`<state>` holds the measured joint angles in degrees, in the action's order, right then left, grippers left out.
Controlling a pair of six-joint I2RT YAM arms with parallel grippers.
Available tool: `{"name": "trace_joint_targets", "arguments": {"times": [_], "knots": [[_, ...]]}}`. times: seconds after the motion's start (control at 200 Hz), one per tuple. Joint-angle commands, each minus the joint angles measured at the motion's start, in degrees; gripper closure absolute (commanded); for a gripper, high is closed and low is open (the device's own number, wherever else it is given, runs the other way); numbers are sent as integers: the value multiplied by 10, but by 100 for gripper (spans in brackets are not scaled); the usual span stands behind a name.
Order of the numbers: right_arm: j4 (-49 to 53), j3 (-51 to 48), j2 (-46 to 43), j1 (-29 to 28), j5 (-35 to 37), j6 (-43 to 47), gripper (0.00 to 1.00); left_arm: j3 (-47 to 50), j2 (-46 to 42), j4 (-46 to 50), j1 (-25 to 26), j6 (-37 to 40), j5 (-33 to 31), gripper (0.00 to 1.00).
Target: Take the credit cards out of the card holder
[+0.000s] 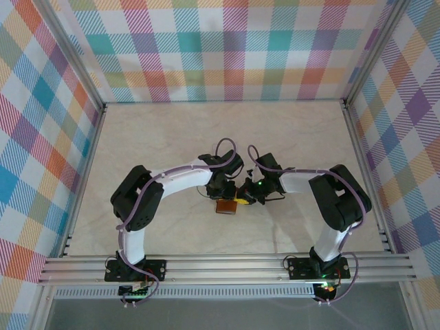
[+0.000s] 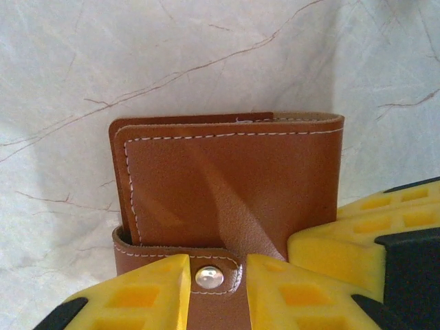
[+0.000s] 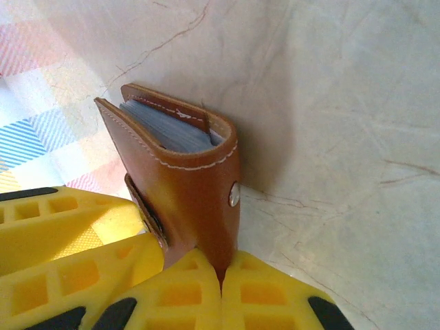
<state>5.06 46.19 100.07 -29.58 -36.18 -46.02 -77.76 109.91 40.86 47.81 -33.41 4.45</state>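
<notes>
Top cam: card holder point(image 1: 225, 205) sits mid-table toward the near side, where both arms meet. Bare table point(image 1: 158, 137) all round, walls well apart.

Left wrist cam: holder broadside, long axis up and down the view, fold edge on the right. Left gripper point(image 2: 216, 295) part open around its snap tab point(image 2: 210, 278).

Right wrist cam: holder lying flat, mouth pointing away, grey-blue lining showing. Right gripper point(image 3: 221, 292) pinched tight on its lower corner.
</notes>
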Motion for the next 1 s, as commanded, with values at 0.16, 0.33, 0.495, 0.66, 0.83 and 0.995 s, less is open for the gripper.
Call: {"name": "trace_joint_targets", "arguments": {"times": [0.16, 0.33, 0.495, 0.66, 0.83, 0.995], "knots": [[-10, -4, 17, 8, -1, -7, 100, -20, 28, 57, 12, 32, -7, 69], [-3, -1, 17, 8, 1, -5, 100, -26, 28, 71, 12, 38, -29, 77], [5, 0, 16, 7, 7, -2, 100, -28, 15, 76, 12, 38, -45, 86], [19, 3, 14, 8, 12, 4, 100, -25, -1, 82, 12, 38, -65, 93], [51, 14, 8, 8, 25, 20, 100, -12, -29, 82, 6, 37, -83, 96], [105, 37, 1, 8, 52, 47, 100, 23, -66, 57, -14, 30, -61, 97]]}}
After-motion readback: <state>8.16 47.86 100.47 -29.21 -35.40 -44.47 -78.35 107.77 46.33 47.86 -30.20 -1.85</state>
